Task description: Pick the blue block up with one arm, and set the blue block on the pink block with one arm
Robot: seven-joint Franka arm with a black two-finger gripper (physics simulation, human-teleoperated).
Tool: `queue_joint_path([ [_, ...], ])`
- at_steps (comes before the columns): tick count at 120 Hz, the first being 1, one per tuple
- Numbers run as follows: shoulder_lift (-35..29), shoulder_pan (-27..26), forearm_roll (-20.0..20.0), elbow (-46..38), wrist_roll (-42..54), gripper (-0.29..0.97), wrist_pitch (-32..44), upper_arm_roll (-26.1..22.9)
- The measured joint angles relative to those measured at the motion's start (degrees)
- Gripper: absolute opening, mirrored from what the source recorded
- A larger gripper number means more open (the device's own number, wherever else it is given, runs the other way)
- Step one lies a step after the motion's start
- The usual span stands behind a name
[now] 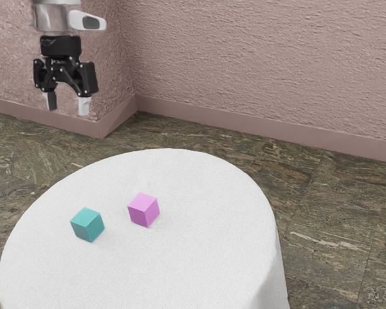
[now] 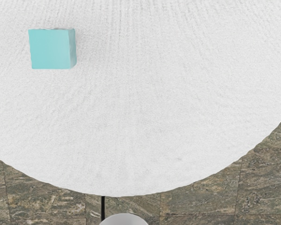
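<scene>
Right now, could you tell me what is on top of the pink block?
Nothing: the pink block has a bare top. The blue block stands apart beside it on the table. Both undersides are hidden.

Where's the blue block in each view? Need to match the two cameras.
Exterior view: blue block sits on the white round table, to the exterior view's left of the pink block, apart from it.
Wrist view: blue block lies on the table, well in from its curved edge.
Shared landmark: the table's curved edge against the stone floor.
</scene>
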Motion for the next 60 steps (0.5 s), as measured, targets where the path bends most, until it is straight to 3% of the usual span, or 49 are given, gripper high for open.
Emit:
queue_joint_path([
  [11,0.70,0.22,-0.05,-0.39,-0.25,0.68,7.35,0.20],
  [23,2.78,1.00,2.41,-4.32,-0.66,0.68,15.27,-0.19],
  [32,1.82,1.49,3.35,-13.39,-0.97,0.68,22.73,-0.26],
  [43,-4.88,2.15,3.90,-28.91,-1.29,0.68,33.10,-0.35],
  [60,-9.49,6.35,3.73,-41.97,-1.33,0.68,46.12,-0.50],
])
